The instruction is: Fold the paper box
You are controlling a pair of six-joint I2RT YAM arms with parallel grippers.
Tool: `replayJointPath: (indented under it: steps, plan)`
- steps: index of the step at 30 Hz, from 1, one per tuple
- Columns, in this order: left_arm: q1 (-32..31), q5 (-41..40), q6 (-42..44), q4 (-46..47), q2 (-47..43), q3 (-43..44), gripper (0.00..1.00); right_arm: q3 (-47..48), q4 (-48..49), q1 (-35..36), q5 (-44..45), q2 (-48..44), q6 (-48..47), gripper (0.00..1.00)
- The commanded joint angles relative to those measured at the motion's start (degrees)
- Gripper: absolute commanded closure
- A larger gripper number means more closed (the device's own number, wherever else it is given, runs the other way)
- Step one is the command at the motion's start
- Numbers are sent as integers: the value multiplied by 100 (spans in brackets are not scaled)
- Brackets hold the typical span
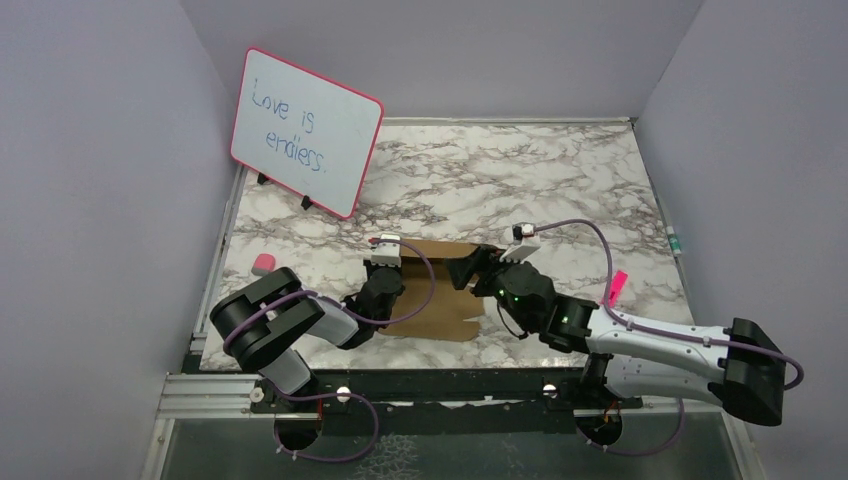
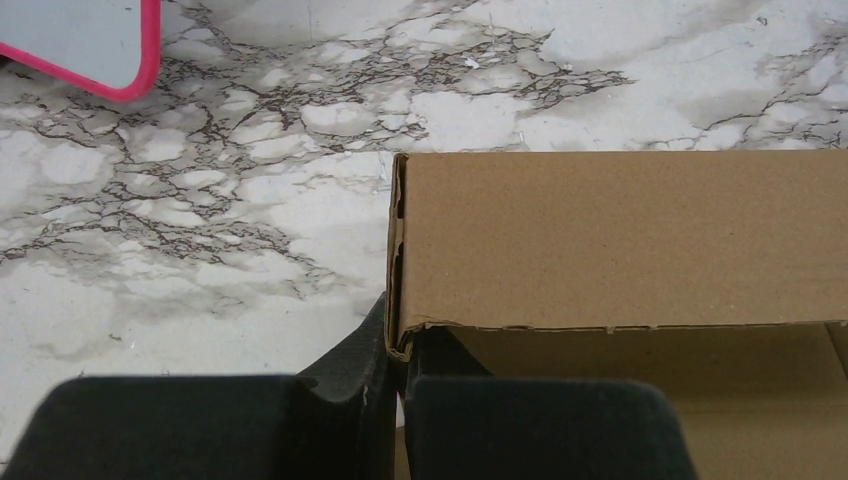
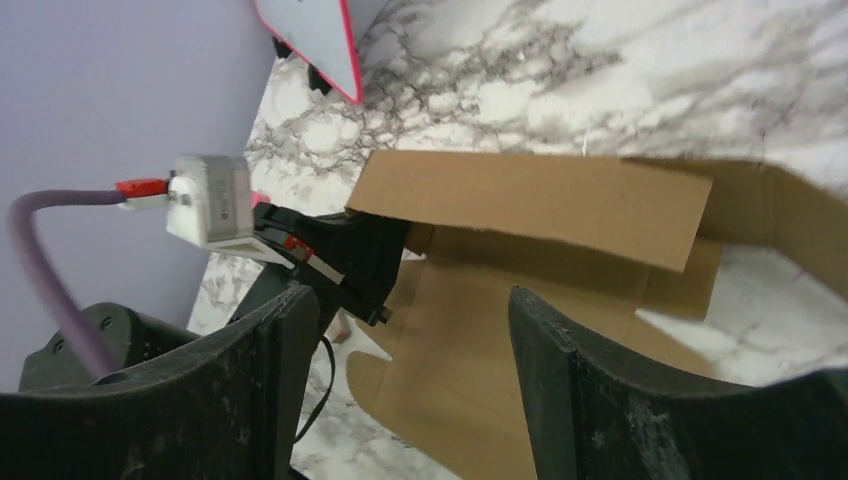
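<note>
Brown paper box (image 2: 620, 235) corner pinched by left claw (image 2: 398, 372); right claw (image 3: 410, 310) spread wide.

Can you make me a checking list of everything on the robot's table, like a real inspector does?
Surface: marble table, white with grey veins.
Job's things: paper box, brown cardboard, only partly folded; one wall stands up, other flaps lie flat.
Clutter: whiteboard with a pink frame, propped at the back left; small pink thing near the left edge; pink piece by the right arm, too small to tell what it is.
Claws: left claw shut on the corner of the box's standing wall; right claw open, holding nothing.
Cables: purple cable looping along each arm.
Surroundings: lilac walls on three sides.
</note>
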Motion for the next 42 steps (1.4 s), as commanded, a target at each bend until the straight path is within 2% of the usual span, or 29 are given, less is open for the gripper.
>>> replayJointPath:
  steps: [1,8,12,21,25,28,34,42]
  plan:
    - [14,295,8,-25,-4,88,100,-357,47,25,544,339,2711,27]
    - [14,415,7,-16,-19,89,100,-782,593,-223,825,841,4053,34]
    - [10,428,26,8,26,76,100,-1402,2452,-406,766,1105,3860,36]
    - [12,587,19,83,107,107,100,-1479,3926,-671,653,1877,3859,40]
    - [14,629,17,94,102,98,100,-1341,3860,-800,544,2114,4073,43]
    - [14,654,16,113,104,111,100,-1236,3861,-863,483,2373,4334,49]
    - [10,562,73,115,224,197,100,-1192,3999,-871,372,2710,4596,72]
    - [-22,-206,-134,125,662,431,100,-1188,3533,-871,202,2552,4840,93]
